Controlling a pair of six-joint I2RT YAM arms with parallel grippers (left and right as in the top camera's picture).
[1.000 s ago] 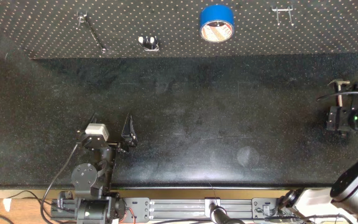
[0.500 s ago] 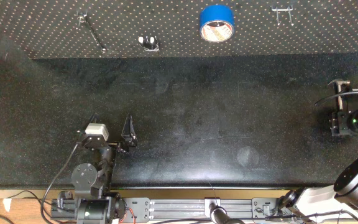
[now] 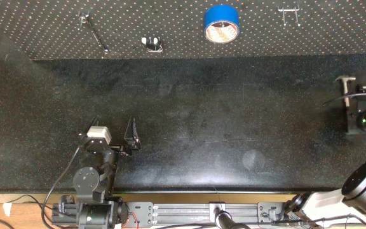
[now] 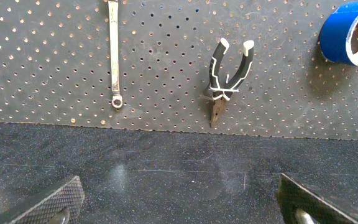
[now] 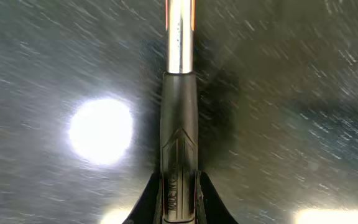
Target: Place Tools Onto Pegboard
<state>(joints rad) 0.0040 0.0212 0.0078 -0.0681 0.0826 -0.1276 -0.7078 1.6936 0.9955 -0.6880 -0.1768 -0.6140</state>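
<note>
The right arm is reaching out along the table's [image 3: 202,114] right edge. The right gripper [image 5: 179,186] is pinching the hammer [image 5: 179,93] by its dark grip, fingers pressed against both sides. The metal shaft is running straight ahead of the fingers, and the head [image 3: 345,81] is pointing toward the pegboard [image 4: 166,62].

The left arm is sitting folded near its base. The left gripper [image 4: 179,196] is facing the pegboard with its fingers spread wide and nothing between them. Ahead of it, a wrench [image 4: 114,50], pliers [image 4: 225,71] and blue tape [image 4: 347,34] are hanging on the pegboard.
</note>
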